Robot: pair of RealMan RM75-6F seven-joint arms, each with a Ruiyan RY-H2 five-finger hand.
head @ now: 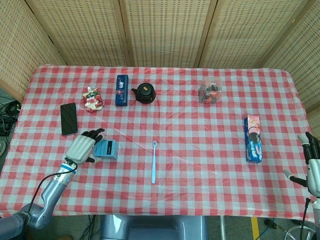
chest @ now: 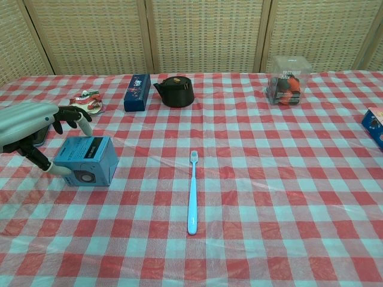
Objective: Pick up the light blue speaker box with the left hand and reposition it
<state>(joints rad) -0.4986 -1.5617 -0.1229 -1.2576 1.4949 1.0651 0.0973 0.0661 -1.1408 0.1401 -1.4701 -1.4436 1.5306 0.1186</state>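
Observation:
The light blue speaker box (head: 106, 149) (chest: 87, 160) stands on the checked tablecloth at the left front. My left hand (head: 83, 147) (chest: 31, 127) is right against its left side. The fingers (chest: 76, 116) reach behind the box's back side. The thumb (chest: 55, 169) touches the lower left of its front face. Nothing shows a closed grip. My right hand (head: 313, 167) hangs off the table's right edge with its fingers apart and nothing in it; the chest view does not show it.
A black phone (head: 68, 118) lies behind the left hand, with a snack pouch (head: 93, 98), a dark blue box (head: 121, 90) and a black teapot (head: 144, 93) further back. A blue toothbrush (head: 154, 161) lies right of the speaker box. A clear container (head: 209, 92) and a biscuit pack (head: 253, 138) are on the right.

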